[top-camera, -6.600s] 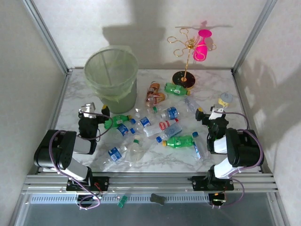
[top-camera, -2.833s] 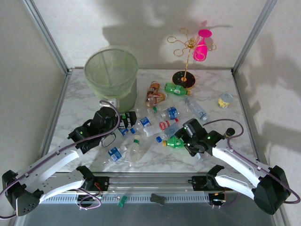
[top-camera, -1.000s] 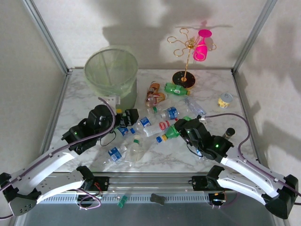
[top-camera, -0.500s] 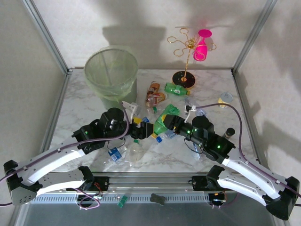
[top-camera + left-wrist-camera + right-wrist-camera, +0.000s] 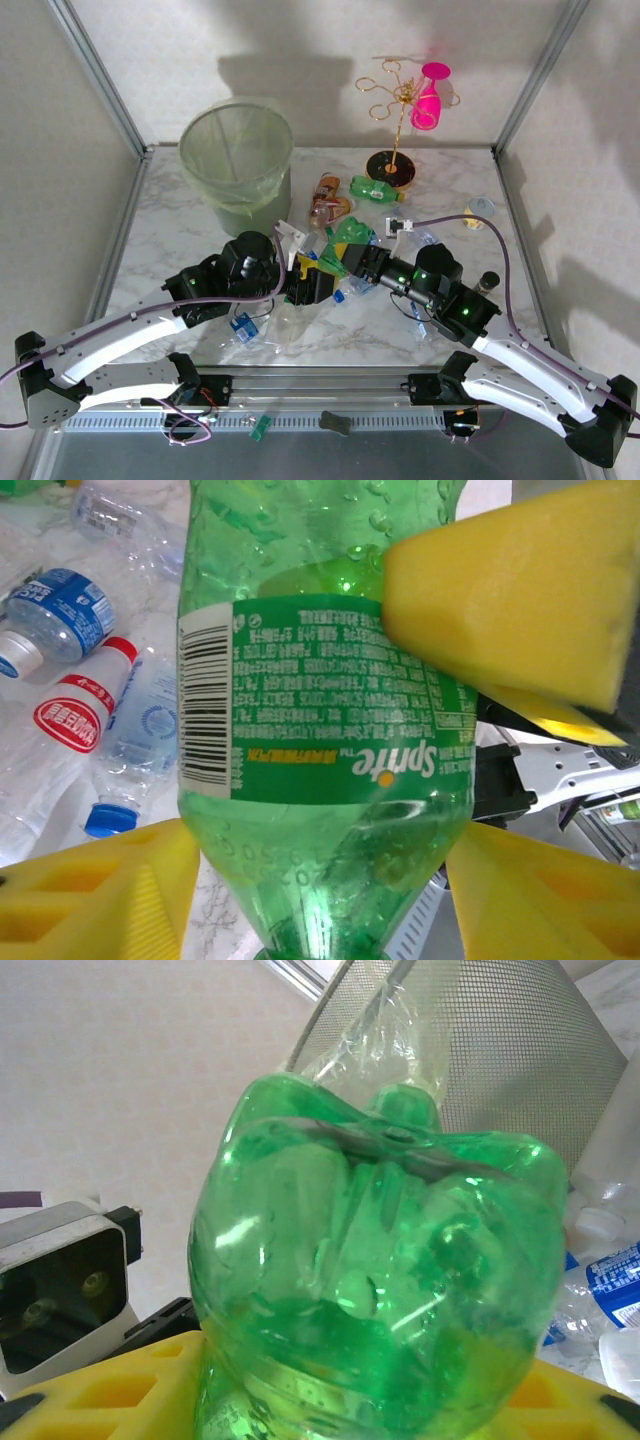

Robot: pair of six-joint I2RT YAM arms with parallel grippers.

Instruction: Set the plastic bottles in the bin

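Seen from above, the left gripper (image 5: 312,278) and the right gripper (image 5: 352,262) meet nose to nose over the marble-patterned table (image 5: 170,215). A green bottle (image 5: 345,245) of clear plastic lies slanted between them, raised above the loose bottles (image 5: 288,322) under the jaws. The bin (image 5: 240,195) is round, pale green and translucent. It stands beyond the left jaws and well apart from them, and the room over its wide rim is free.

In the left wrist view the green bottle (image 5: 320,730) crosses the left gripper (image 5: 325,880). Its smooth wall has a printed label and drops of water inside. The yellow ribbed pads (image 5: 100,890) stand on both sides of it where it narrows, and the jaws are still closing on it. A pad of the right gripper (image 5: 520,590) presses the bottle further out. Crushed clear bottles (image 5: 75,715) lie beside the jaws on the marble.

In the right wrist view the right gripper (image 5: 350,1400) holds the green bottle (image 5: 380,1260) between its yellow pads, with the lobed base pointing away. Ahead of the jaws the fine mesh wall of the bin (image 5: 500,1050) rises with its thin crinkled liner (image 5: 390,1020).
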